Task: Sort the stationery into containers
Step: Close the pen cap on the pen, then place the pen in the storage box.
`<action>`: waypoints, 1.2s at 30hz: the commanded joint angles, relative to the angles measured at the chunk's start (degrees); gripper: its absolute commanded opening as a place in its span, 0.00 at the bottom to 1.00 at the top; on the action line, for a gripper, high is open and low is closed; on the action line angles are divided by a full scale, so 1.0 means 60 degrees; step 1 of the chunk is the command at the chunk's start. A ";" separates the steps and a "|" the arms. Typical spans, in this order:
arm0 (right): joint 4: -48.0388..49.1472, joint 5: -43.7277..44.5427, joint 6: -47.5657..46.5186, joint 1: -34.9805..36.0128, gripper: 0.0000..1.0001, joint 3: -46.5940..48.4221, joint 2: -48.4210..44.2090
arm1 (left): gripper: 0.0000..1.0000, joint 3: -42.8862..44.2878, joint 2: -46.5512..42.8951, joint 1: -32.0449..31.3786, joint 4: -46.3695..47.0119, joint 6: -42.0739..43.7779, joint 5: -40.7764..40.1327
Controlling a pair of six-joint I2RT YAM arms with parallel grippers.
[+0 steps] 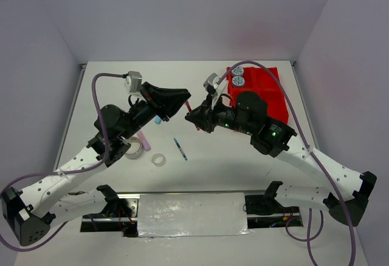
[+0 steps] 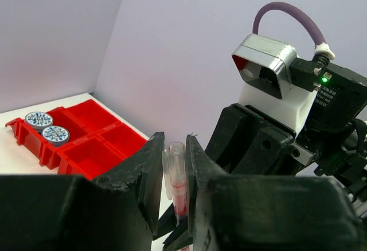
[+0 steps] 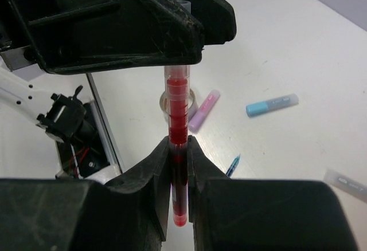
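Note:
A red pen (image 1: 192, 110) with a clear cap (image 2: 175, 168) is held in the air between both arms, above the table's middle. My left gripper (image 2: 175, 148) is shut on the capped end. My right gripper (image 3: 179, 148) is shut on the red barrel (image 3: 176, 116) lower down. The red tray (image 1: 267, 87) stands at the back right, with two blue-patterned tape rolls (image 1: 237, 76) in one far compartment. On the table lie a blue pen (image 1: 180, 149), a pink stick (image 1: 144, 139), a blue stick (image 1: 158, 119) and two clear tape rings (image 1: 158, 160).
In the left wrist view the tray's (image 2: 86, 156) other compartments show bare red floors, with the tape rolls (image 2: 47, 127) at its left corner. A greyish stick (image 3: 347, 183) lies at the right edge of the right wrist view. Purple cables loop over both arms.

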 commanded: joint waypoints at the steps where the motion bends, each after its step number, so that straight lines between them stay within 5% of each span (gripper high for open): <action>1: 0.4264 -0.0373 -0.0253 -0.0191 0.00 0.2285 -0.0323 | 0.00 -0.1484 0.0832 -0.0347 -0.3387 -0.0131 0.1573; 4: 0.4175 -0.0711 -0.0180 -0.0191 0.00 0.1907 -0.0249 | 0.00 -0.1442 0.0335 -0.0347 -0.3546 -0.0117 0.1165; 9: 0.4761 -0.1355 0.0332 -0.0176 0.00 -0.0904 -0.0395 | 0.00 0.0416 -0.0661 -0.0347 -0.5475 0.0425 -0.0692; 11: 0.4892 -0.1444 0.0596 -0.0176 0.00 -0.1842 -0.0410 | 0.21 0.1295 -0.0969 -0.0347 -0.5889 0.0557 -0.1310; 12: 0.4908 -0.1400 0.0669 -0.0176 0.00 -0.2092 -0.0396 | 0.40 0.1544 -0.1057 -0.0347 -0.6065 0.0601 -0.1704; 16: 0.4995 -0.0860 0.0802 -0.0191 0.00 -0.3262 -0.0454 | 0.75 0.2977 -0.1307 -0.0347 -0.6169 0.0660 -0.2410; 17: 0.5039 -0.0684 0.0744 -0.0249 0.00 -0.3469 -0.0527 | 0.97 0.3273 -0.1249 -0.0347 -0.6315 0.0616 -0.2556; 22: 0.4764 -0.1019 0.1226 -0.2238 0.00 -0.4276 -0.0468 | 0.99 0.4754 -0.1131 -0.0347 -0.7732 0.0266 -0.4207; 28: 0.1809 0.2816 0.1636 -0.5062 0.00 -0.3195 0.0130 | 0.99 0.4434 -0.1715 -0.0347 -0.9083 -0.1442 -0.4885; 36: 0.1392 0.3712 0.2193 -0.6460 0.00 -0.2637 0.2152 | 0.99 0.6347 -0.0854 -0.0347 -1.0664 -0.2138 -0.4974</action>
